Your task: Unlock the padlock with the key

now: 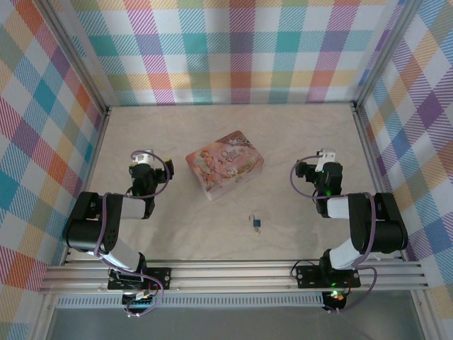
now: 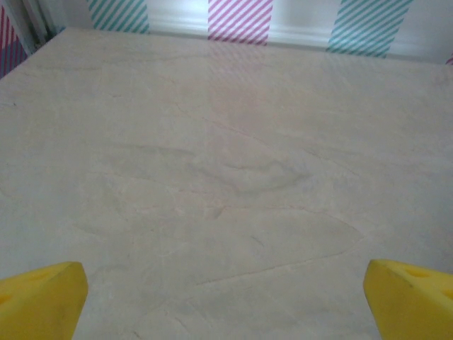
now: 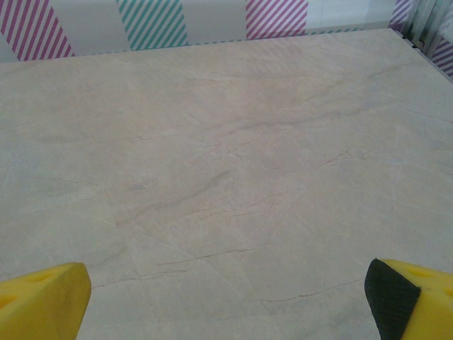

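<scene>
The pink tin [image 1: 224, 165] is set mid-table and could be struck in a reach. The left gripper [image 1: 144, 155] and right gripper [image 1: 326, 154] are held jaws apart, empty. The padlock [image 1: 256, 224], placed near the tin toward the arms, may be nudged away; the key cannot be made out.

— What's everything sitting on?

— A pale table [image 1: 177, 234], its top patterned like stone, with thin darker veins running across it.

— And what lies on it?

— A pink picture tin [image 1: 224, 165] near the middle, flat and turned askew. Nearer the front edge, well apart from it, lies a tiny blue padlock [image 1: 255, 225].
</scene>
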`<act>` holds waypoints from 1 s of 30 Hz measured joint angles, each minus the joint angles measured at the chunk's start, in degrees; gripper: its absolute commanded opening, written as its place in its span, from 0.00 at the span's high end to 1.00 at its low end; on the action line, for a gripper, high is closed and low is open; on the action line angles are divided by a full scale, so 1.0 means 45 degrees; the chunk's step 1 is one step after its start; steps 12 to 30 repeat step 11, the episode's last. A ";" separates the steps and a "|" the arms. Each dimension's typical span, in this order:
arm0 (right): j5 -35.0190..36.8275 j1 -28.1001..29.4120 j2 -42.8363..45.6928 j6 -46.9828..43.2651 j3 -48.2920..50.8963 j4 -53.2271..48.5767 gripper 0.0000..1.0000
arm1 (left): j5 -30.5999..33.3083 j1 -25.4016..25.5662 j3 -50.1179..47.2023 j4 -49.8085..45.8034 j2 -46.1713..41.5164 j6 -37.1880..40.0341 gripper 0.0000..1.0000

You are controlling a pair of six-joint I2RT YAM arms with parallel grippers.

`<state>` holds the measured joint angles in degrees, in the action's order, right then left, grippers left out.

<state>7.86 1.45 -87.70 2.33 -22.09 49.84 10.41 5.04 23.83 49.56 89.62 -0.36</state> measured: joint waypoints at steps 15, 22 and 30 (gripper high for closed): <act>0.0000 0.0000 0.0000 0.0000 0.0000 -0.0015 0.00 | -0.0024 0.0000 -0.0005 -0.0476 0.0000 0.0005 0.00; 0.0000 0.0000 0.0000 0.0000 0.0000 -0.0015 0.00 | -0.0024 0.0000 -0.0005 -0.0476 0.0000 0.0005 0.00; 0.0000 0.0000 0.0000 0.0000 0.0000 -0.0015 0.00 | -0.0024 0.0000 -0.0005 -0.0476 0.0000 0.0005 0.00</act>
